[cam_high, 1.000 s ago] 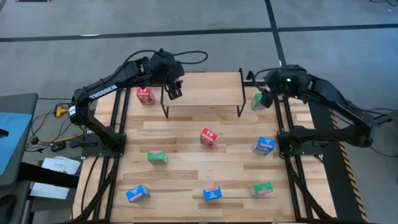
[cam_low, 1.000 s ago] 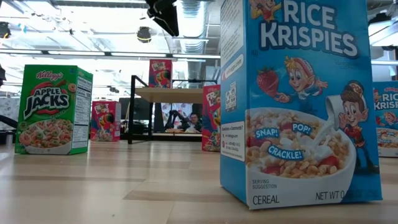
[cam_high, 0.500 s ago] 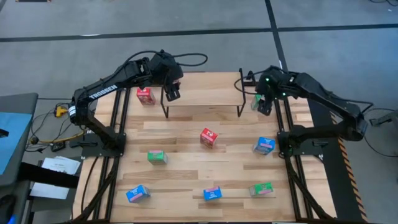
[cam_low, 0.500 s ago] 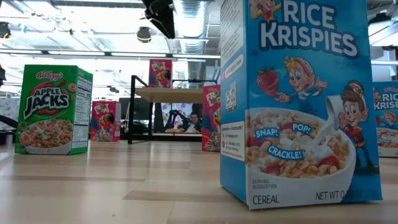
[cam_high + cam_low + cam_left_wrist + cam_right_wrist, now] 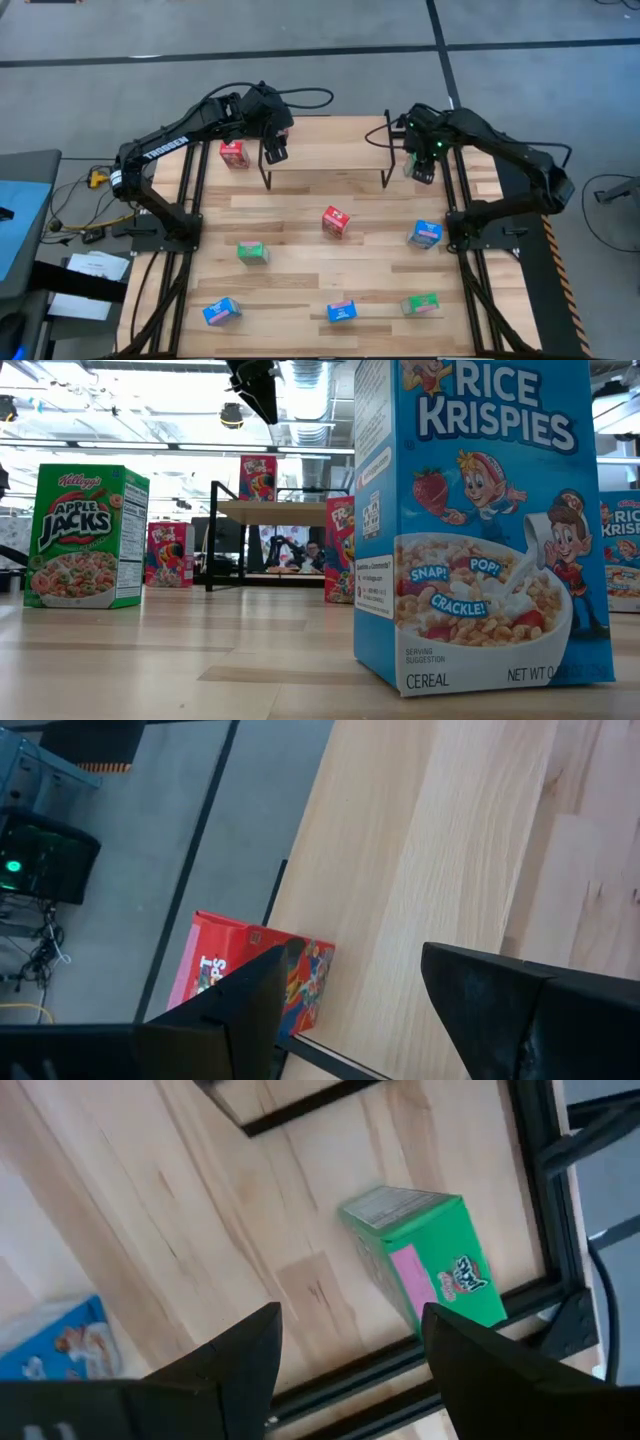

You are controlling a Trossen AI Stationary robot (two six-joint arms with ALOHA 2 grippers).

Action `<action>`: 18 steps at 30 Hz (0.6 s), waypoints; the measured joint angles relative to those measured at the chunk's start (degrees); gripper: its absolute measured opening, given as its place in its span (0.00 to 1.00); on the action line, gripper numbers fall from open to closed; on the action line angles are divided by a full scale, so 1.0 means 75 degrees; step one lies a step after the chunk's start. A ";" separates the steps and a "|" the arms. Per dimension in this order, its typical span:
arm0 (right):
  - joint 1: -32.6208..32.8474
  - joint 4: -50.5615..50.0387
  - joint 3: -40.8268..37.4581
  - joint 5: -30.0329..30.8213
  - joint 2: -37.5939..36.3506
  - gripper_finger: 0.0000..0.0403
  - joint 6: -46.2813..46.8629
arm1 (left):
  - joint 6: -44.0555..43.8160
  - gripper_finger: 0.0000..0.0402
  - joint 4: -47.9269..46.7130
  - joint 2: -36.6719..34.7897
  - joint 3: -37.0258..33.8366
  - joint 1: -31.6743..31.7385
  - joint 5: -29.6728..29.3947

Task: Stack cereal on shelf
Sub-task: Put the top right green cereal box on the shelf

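A wooden table (image 5: 300, 220) fills the frame. My right gripper (image 5: 423, 172) has swung in at upper right, fingers apart, empty, over the green cereal box (image 5: 412, 163) beside the shelf (image 5: 325, 155), ready to pick. My left gripper (image 5: 275, 150), fingers apart, hovers over the shelf's left end.

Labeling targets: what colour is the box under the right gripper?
Green, clearest in right wrist view.

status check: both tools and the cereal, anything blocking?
Left tool open, empty, over the shelf left end. Right tool open above the green box by the table's right edge, not gripping. Shelf top bare. Nothing blocking.
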 joint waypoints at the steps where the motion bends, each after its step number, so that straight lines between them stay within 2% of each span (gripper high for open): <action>1: -0.0049 -0.0001 0.0000 0.0012 0.0059 0.66 -0.0168 | 0.0001 0.56 -0.0001 0.0000 0.0000 -0.0001 -0.0002; 8: -0.0256 0.0312 0.0000 0.0410 0.0362 0.66 -0.1456 | 0.0001 0.56 0.0002 0.0000 0.0000 0.0001 -0.0003; 13: -0.0441 0.0274 0.0000 0.0250 0.0649 0.66 -0.2333 | -0.0066 0.56 0.0002 0.0000 0.0000 -0.0001 -0.0003; 18: -0.0553 0.0361 0.0000 0.0265 0.0966 0.66 -0.2640 | -0.0169 0.56 0.0002 0.0000 0.0000 0.0002 0.0012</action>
